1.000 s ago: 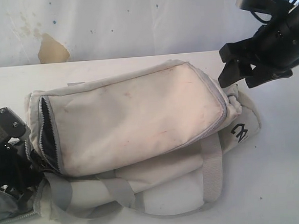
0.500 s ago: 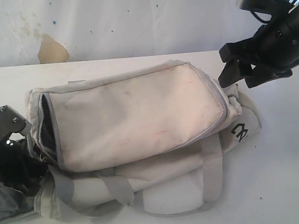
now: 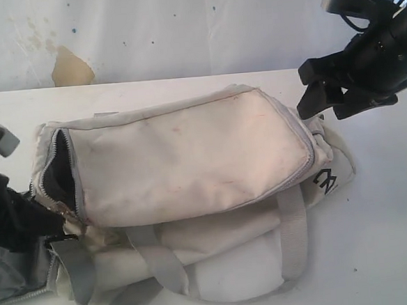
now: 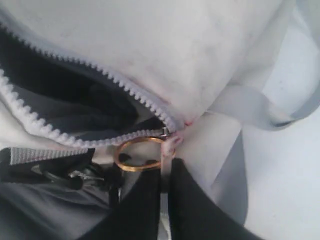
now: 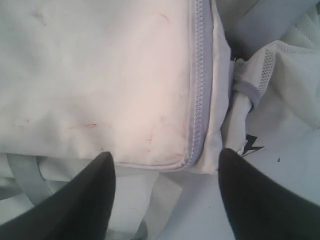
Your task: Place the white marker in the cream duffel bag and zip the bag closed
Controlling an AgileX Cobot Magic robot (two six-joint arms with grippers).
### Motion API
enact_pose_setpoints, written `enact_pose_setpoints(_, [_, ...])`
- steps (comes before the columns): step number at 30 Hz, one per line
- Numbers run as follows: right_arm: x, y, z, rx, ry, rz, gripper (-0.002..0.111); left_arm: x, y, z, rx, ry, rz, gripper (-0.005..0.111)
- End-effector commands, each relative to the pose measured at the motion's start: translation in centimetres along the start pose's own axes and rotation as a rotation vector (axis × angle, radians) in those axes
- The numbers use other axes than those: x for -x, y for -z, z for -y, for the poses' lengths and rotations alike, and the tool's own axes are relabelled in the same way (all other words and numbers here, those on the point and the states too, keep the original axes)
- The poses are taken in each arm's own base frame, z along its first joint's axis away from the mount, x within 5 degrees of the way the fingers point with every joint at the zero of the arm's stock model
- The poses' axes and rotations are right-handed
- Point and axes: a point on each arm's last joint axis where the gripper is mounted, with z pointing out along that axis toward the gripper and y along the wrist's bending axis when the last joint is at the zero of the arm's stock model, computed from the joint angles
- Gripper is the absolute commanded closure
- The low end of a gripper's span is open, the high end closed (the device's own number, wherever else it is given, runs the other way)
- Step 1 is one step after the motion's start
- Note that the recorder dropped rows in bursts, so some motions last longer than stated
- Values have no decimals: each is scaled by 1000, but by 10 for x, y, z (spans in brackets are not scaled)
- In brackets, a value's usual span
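Note:
The cream duffel bag [image 3: 189,153] lies across the white table, its left end unzipped, showing dark lining [image 3: 59,173]. My left gripper [image 3: 54,220] is at that open end. In the left wrist view it [image 4: 165,172] is shut on the pale zipper pull tab [image 4: 169,146], which hangs from a gold ring [image 4: 131,167] at the zipper teeth [image 4: 100,75]. My right gripper [image 3: 324,108] hovers open over the bag's right end. Its fingers [image 5: 95,185] straddle the zipped corner [image 5: 200,100] without touching it. The white marker is out of view.
Grey straps [image 3: 293,237] loop under the bag toward the table's front edge. A grey fabric flap [image 3: 10,278] lies at the lower left beside my left arm. A stained wall [image 3: 68,68] stands behind the table [image 3: 389,216].
My left gripper has shut on the pull tab and drawn up, tugging the bag's left end so the opening gapes wider. The right arm has stayed still.

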Motion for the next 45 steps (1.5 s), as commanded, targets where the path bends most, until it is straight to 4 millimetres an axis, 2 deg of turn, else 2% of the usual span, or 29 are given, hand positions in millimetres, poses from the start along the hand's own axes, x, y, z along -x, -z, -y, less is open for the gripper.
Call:
enact_pose_setpoints(1, [0,4,-6,51,47,7,52,20,19,11,-69,72,31,106])
enact_pose_setpoints(5, [1,2,-21,149,123,20,52,32,26,11,-64,180,55,106])
enact_pose_setpoints(12, [-4,-7,-69,289,439,39,52,54,43,15,-77,252,112,106])
enact_pose_setpoints(21, [-8,-18,-129,358,703,187,52,61,56,29,-194,278,53,106])
enact_pose_setpoints(24, [-13,-25,-146,375,740,189,52,61,57,30,-197,273,31,106])
enact_pose_setpoints(27, [-19,-43,-158,399,761,142,52,57,59,31,-199,250,-30,107])
enact_pose_setpoints(32, [-25,-68,-174,391,780,136,49,56,65,24,-92,248,-114,107])
enact_pose_setpoints(35, [-29,-76,-187,384,850,166,49,56,70,20,-22,260,-150,107])
enact_pose_setpoints(38, [-35,-81,-202,375,930,210,49,59,74,21,-21,253,-157,107])
enact_pose_setpoints(45, [-42,-92,-230,331,963,318,49,62,78,19,7,286,-154,107])
